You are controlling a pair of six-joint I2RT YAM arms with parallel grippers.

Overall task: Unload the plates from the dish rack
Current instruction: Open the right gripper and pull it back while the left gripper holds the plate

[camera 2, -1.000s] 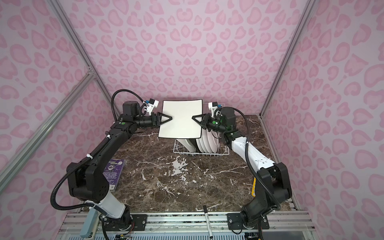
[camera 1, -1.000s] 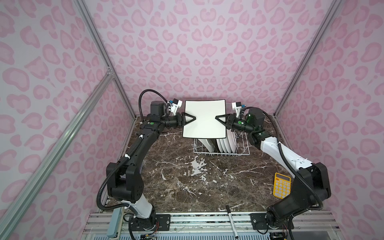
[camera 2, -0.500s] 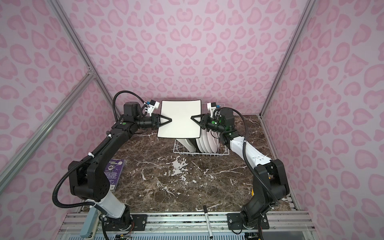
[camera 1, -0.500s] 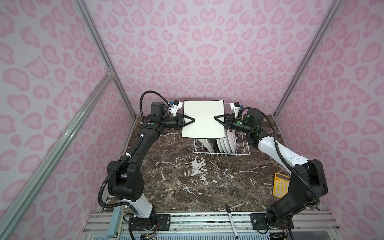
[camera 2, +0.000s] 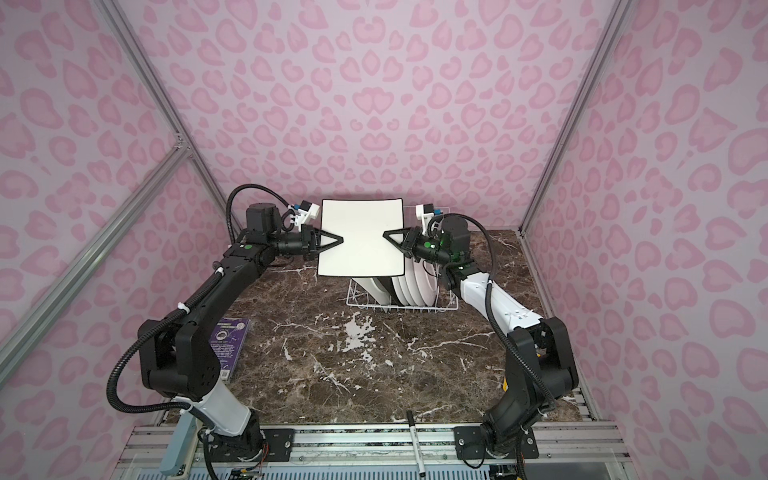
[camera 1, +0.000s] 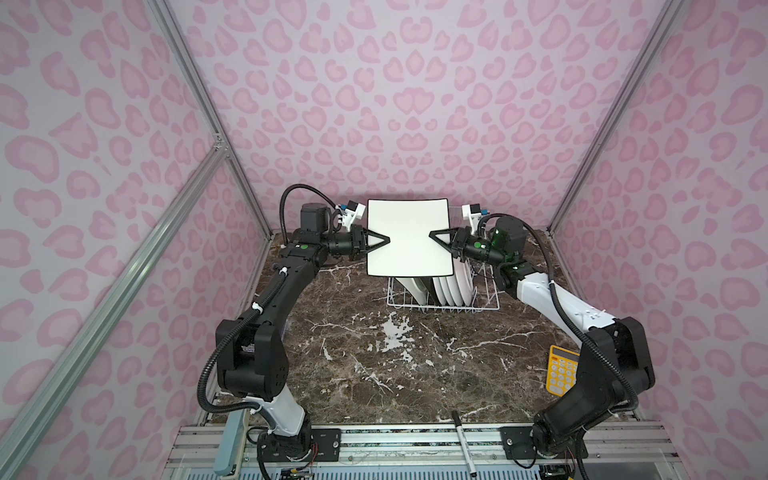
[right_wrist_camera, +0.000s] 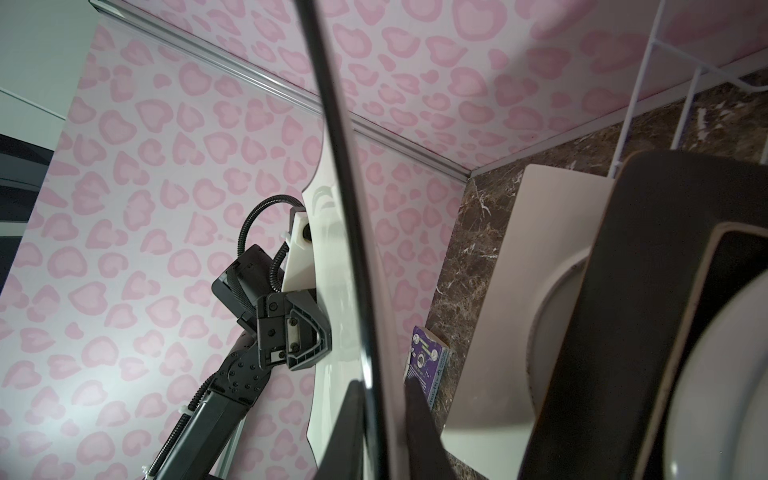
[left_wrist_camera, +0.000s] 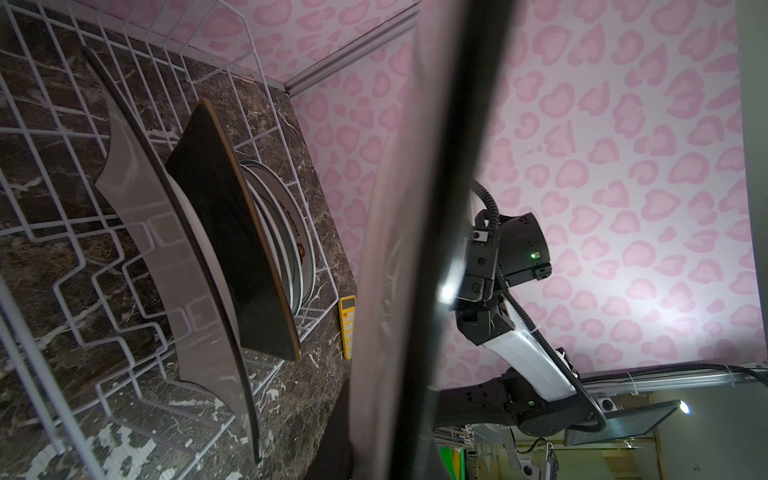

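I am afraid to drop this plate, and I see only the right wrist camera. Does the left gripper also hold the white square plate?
Observer: Yes. In both top views the left gripper pinches the white square plate at its left edge, opposite the right gripper.
Operator: Is the plate already out of the dish rack?
Observer: It seems so. In a top view it hangs upright, with its lower edge above the wires of the dish rack.
Operator: Does something lie in the way lower down?
Observer: A yellow calculator lies on the table, near its front right corner.
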